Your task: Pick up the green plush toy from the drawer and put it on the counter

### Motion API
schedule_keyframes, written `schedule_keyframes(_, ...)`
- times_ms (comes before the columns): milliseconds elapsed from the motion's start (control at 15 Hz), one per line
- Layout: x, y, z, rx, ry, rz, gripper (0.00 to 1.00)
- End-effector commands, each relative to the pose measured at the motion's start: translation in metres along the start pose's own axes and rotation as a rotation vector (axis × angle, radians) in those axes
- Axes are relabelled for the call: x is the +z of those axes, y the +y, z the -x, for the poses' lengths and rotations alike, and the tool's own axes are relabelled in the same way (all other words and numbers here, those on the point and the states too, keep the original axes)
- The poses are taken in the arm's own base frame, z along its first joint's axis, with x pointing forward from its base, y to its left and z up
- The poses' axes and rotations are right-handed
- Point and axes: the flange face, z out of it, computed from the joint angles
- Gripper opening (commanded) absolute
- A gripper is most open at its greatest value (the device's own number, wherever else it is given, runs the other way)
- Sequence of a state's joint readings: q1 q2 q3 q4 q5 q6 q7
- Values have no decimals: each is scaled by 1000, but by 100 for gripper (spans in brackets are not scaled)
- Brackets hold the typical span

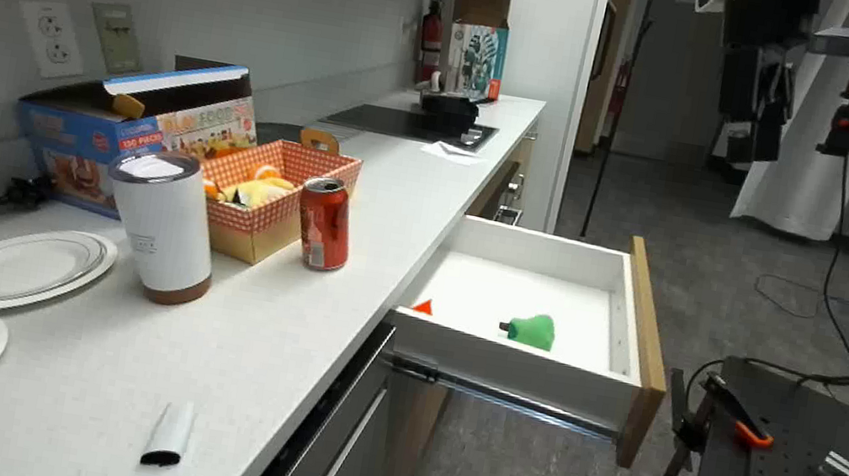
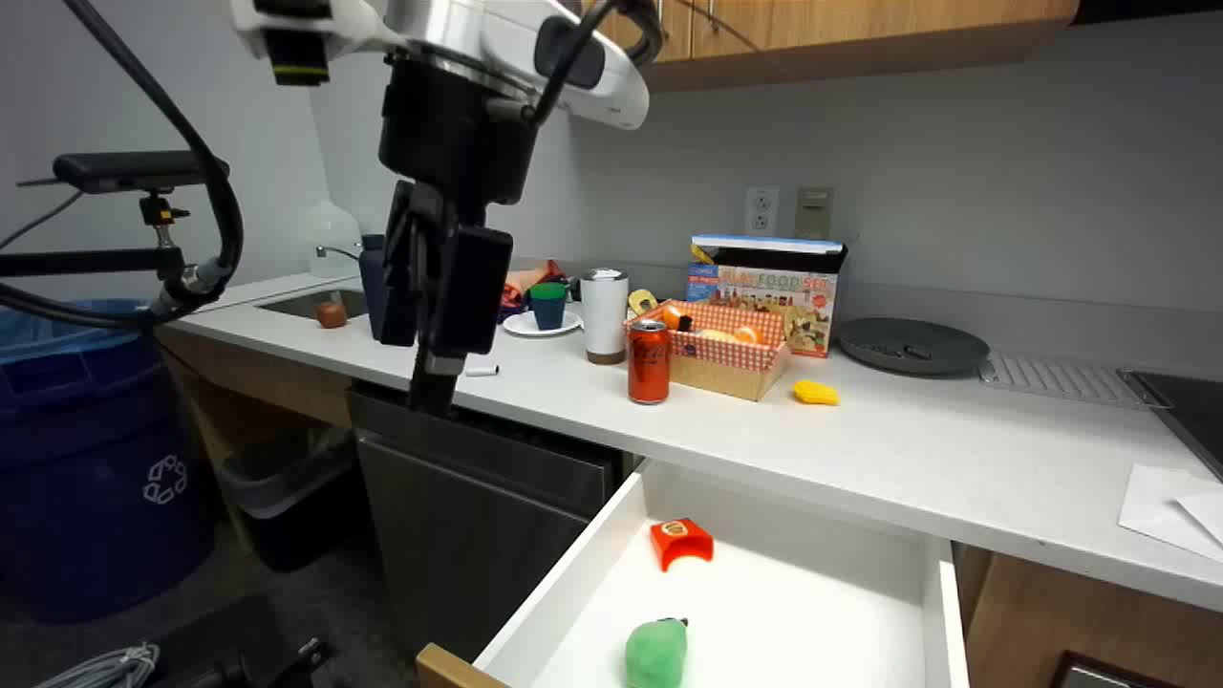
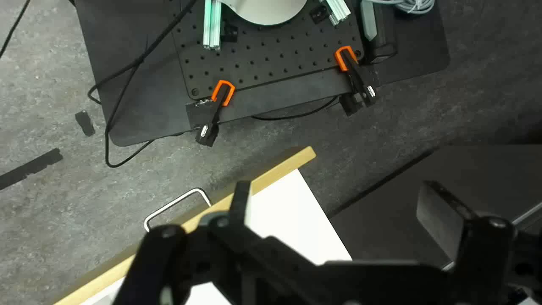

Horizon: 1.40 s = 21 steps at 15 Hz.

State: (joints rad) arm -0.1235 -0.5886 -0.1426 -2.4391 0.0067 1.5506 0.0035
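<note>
The green plush toy (image 1: 533, 331) lies on the white floor of the open drawer (image 1: 554, 280), near one side wall, its dark stem pointing to the counter (image 1: 290, 336). In an exterior view the toy (image 2: 656, 654) is at the bottom edge, in the front part of the drawer (image 2: 803, 592), below the counter (image 2: 917, 459). My gripper (image 2: 425, 368) hangs high, apart from toy and drawer; it also shows in an exterior view (image 1: 750, 136). In the wrist view my gripper (image 3: 341, 212) is open, its fingers wide apart with nothing between them. The toy does not show there.
A red toy piece (image 2: 680, 542) lies in the drawer. On the counter near the drawer stand a red can (image 2: 649, 361), a checked basket (image 2: 721, 373) and a white tumbler (image 2: 604, 315). A yellow piece (image 2: 815, 393) lies beside the basket. The drawer's wooden front (image 1: 641, 349) juts out.
</note>
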Motion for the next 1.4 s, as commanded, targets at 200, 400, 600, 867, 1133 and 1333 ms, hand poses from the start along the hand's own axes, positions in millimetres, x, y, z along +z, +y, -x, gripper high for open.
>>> schedule_keyframes(200, 0, 0, 0, 0, -2, 0, 100)
schedule_keyframes(400, 0, 0, 0, 0, -2, 0, 100)
schedule_keyframes(600, 4, -29, -22, -35, 48, 33, 100)
schedule_keyframes(867, 7, -68, -70, -94, 167, 60, 100)
schedule_keyframes(1133, 17, -67, -133, -85, 271, 85, 100)
schedule_keyframes(1333, 29, -46, -175, -54, 312, 75, 100)
